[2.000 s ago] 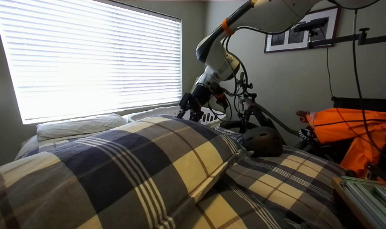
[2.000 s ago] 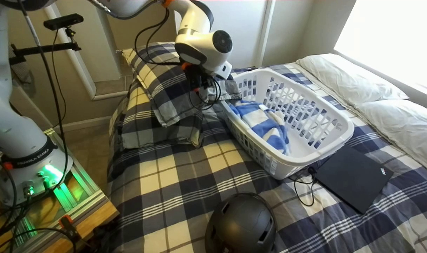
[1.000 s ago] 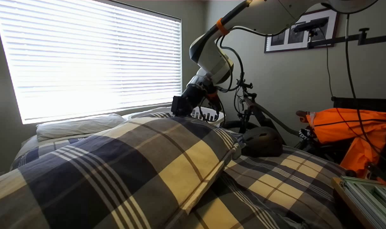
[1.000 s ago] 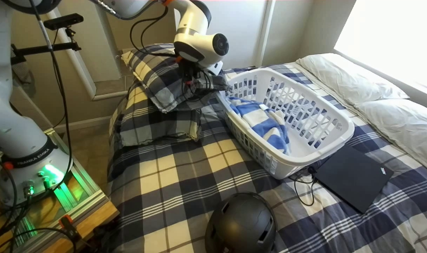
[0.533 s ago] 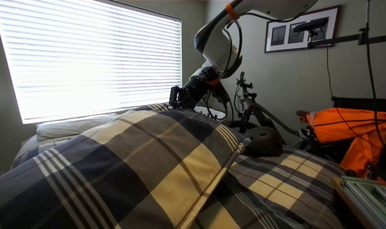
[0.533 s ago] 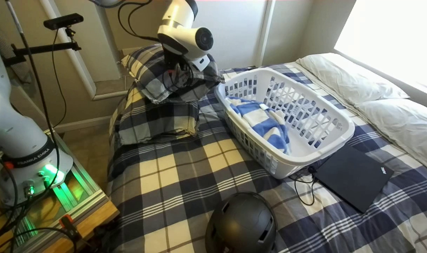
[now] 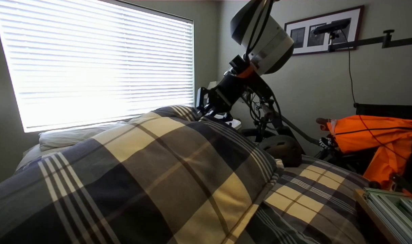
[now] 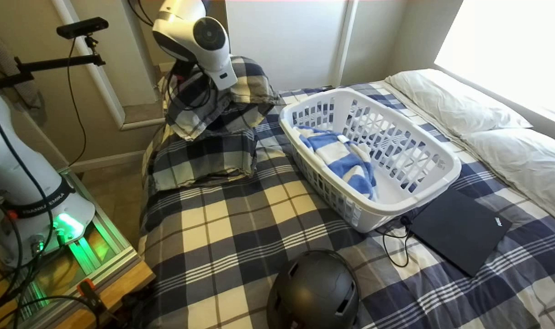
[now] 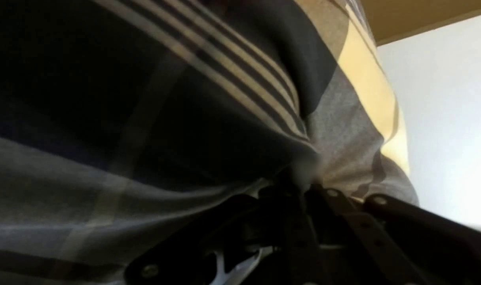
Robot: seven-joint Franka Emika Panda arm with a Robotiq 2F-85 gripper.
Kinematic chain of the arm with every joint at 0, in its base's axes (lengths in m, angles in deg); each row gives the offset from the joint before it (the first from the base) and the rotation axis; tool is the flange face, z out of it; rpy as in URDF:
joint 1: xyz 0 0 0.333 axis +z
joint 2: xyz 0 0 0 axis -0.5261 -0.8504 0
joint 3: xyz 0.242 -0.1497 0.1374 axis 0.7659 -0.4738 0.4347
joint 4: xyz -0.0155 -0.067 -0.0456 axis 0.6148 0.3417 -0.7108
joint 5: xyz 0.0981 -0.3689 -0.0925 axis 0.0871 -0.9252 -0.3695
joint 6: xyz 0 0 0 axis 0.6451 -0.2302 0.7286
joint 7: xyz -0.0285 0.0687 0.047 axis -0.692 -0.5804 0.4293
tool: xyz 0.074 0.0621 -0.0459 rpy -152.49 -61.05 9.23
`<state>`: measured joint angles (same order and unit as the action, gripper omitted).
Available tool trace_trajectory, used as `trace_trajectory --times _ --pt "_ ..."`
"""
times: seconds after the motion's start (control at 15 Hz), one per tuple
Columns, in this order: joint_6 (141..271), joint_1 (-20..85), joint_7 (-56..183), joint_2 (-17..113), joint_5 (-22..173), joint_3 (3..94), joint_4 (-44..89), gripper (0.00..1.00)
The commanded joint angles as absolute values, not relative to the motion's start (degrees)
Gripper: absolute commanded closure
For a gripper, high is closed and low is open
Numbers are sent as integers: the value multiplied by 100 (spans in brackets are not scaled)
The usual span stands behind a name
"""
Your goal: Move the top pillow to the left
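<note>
The top pillow [image 7: 151, 173], large and plaid in navy, cream and tan, is humped and creased in both exterior views. It lies on a matching plaid pillow [image 8: 208, 160]. My gripper [image 7: 201, 112] reaches down into a deep fold of its upper side. In the wrist view the black fingers of the gripper [image 9: 301, 184] are together, and cloth folds run in to their tips, so it appears shut on the top pillow. The fingertips themselves are blurred and dark there. In an exterior view the arm's wrist hides them above the pillow [image 8: 252, 82].
Beside the pillows stands a white laundry basket [image 8: 373, 205] with a blue-and-white cloth [image 8: 339, 157]. A black helmet [image 8: 311, 292] and a dark laptop [image 8: 460, 230] lie on the bed. White pillows [image 8: 451, 96] line the window side; a bicycle [image 7: 277, 118] stands behind.
In an exterior view the arm has swung left, away from the basket, and the top pillow has shifted along with it. The pillow has bunched into a sharper fold at the gripper.
</note>
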<state>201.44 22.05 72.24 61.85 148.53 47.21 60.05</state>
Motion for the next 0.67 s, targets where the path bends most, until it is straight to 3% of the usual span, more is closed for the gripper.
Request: trace_trajectory --times 0.0,0.6 --pt "20893 2488 6695 7427 15290 4792 7421 96" --pt "22612 2458 5029 9542 15024 5456 9346 96"
